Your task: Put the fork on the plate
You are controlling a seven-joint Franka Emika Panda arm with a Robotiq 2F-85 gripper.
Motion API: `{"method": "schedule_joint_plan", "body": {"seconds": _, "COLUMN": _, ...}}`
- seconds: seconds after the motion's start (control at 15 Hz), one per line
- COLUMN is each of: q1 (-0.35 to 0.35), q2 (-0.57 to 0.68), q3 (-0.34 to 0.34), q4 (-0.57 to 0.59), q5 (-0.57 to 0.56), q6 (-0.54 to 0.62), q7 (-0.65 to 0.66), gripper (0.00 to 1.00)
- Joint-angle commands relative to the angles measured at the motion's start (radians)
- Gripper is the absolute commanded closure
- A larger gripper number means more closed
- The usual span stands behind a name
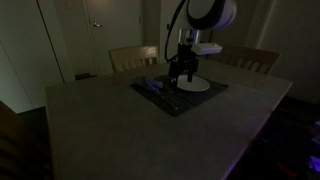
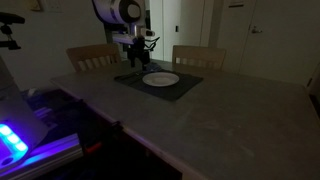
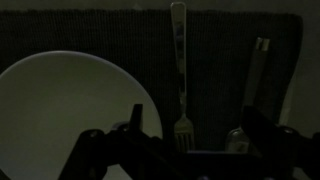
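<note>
- The grey worktop [image 1: 120, 130] is filling most of both exterior views, in a dim room.
- Two wooden chairs [image 2: 198, 57] are standing at its far edge, behind the place setting.
- The robot arm [image 1: 210, 12] is reaching down over the setting from the chair side.
- A dark rectangular placemat [image 3: 220, 40] is lying near that far edge, carrying the plate and cutlery.
- The plate [image 3: 60, 110], round, white and bare, is sitting on the placemat; in the wrist view it is taking up the lower left.
- The hand [image 3: 190, 140] is hanging low over the placemat beside the plate, its fingers [image 3: 135, 120] spread wide and gripping nothing.
- The fork [image 3: 179, 60] is lying flat on the placemat just beside the plate's rim, not on it. Its tines are pointing toward the hand and sitting between the spread fingers. The fingers are not touching it.
- A second piece of cutlery [image 3: 256, 75] is lying parallel to the fork on the side away from the plate, close to one finger; it is too dark to identify.
</note>
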Motion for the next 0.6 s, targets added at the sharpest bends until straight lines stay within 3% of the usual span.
{"method": "schedule_joint_plan", "body": {"seconds": 0.0, "q1": -0.005, "q2": 0.051, "q3": 0.022, "q4": 0.032, "q5": 0.044, "q6": 0.019, "q7": -0.017, "gripper": 0.00}}
{"method": "schedule_joint_plan", "body": {"seconds": 0.53, "q1": -0.016, "q2": 0.128, "q3": 0.057, "q4": 0.075, "q5": 0.101, "q6": 0.013, "q7": -0.037, "gripper": 0.00}}
